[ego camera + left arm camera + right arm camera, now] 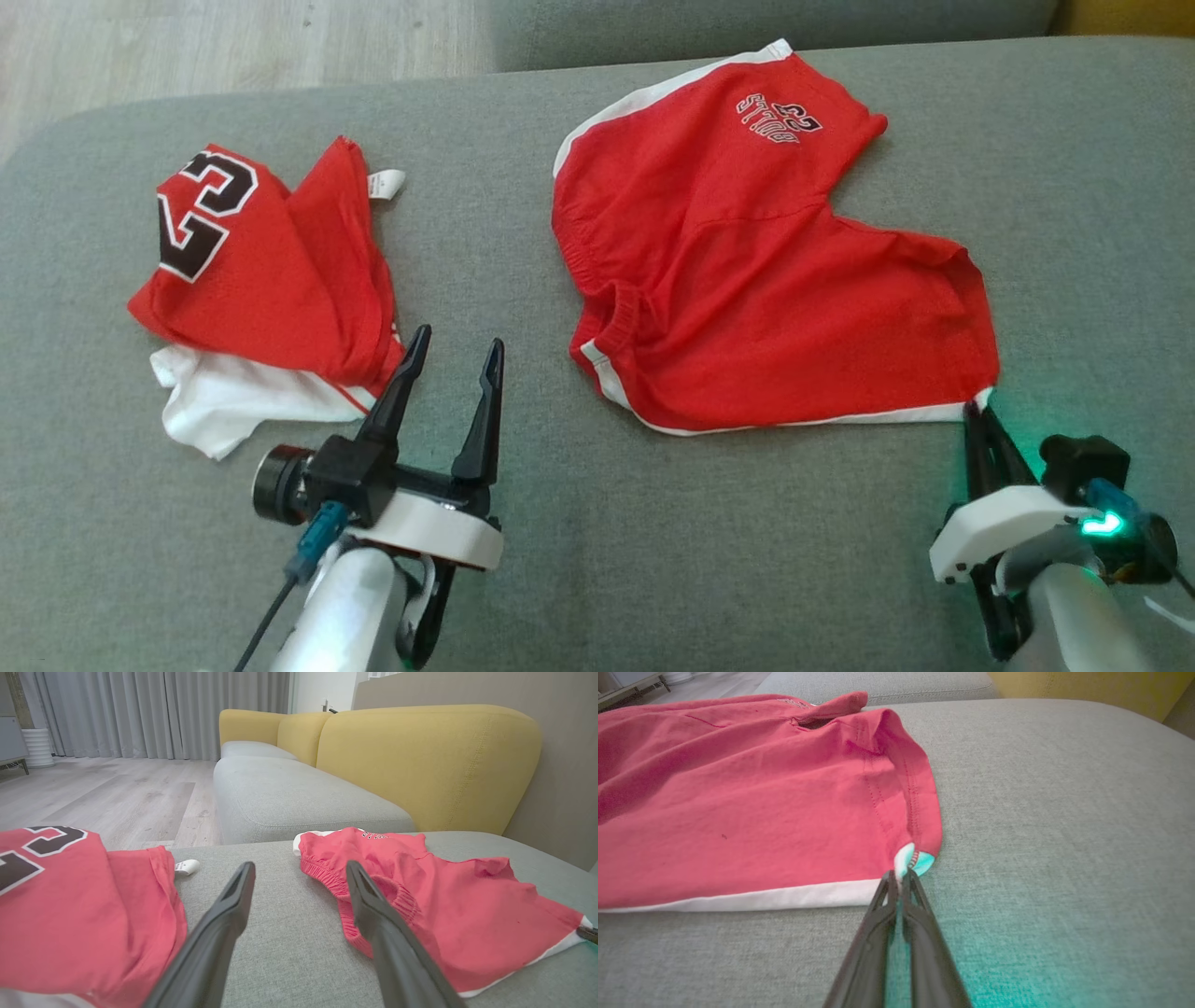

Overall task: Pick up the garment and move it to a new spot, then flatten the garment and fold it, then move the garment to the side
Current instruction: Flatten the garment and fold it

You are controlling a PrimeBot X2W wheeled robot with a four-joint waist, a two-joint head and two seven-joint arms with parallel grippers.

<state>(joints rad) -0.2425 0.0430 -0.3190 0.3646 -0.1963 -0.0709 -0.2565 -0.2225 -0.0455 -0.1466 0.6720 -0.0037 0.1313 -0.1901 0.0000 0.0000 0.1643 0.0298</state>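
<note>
Grey fabric sofa cushion (653,560), red mesh shorts with white trim (747,280) lying centre-right. My right gripper (976,411) is clamped on their near-right hem corner. Left gripper (458,339) is spread and empty. The waistband corner sits just right of it, so I'd reach with the left arm.

Matt mesh cloth: red shorts (766,280); coarse woven fabric: sofa cushion (653,560).

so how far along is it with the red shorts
Early. The red shorts lie spread on the grey cushion, wrinkled and unfolded. In hand: the right claw is shut on their white-trimmed near corner; the left claw is open, empty, beside the crumpled jersey. Left: flattening, folding, moving aside.
</note>
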